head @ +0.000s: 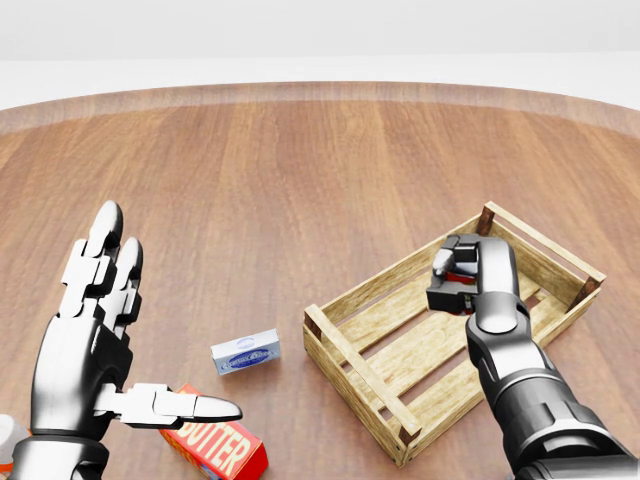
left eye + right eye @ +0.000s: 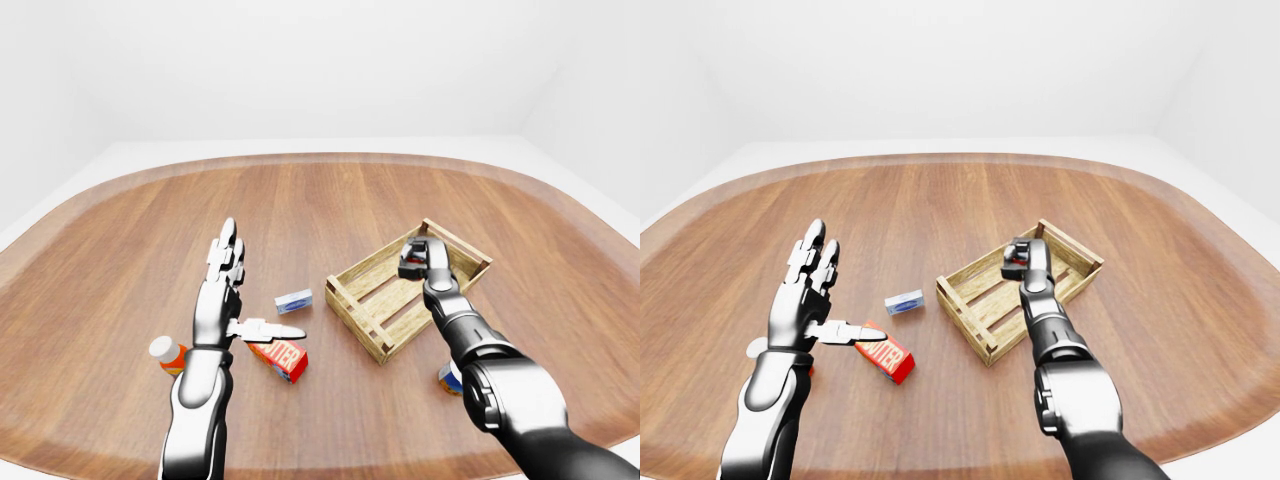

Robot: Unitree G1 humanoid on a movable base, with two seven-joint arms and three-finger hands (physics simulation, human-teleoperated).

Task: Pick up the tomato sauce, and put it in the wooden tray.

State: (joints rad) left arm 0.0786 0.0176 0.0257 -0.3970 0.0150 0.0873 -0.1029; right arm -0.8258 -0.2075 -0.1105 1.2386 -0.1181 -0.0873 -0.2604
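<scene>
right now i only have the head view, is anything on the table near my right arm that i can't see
observer: yes. In the left-eye view a small blue and orange item, maybe a can, sits on the table just left of your right forearm, below the tray.
operator: ok and whats the white bit in my bottom left corner
observer: a bottle with a white cap and an orange body, partly hidden by your left arm, to the left of the butter box.
</scene>
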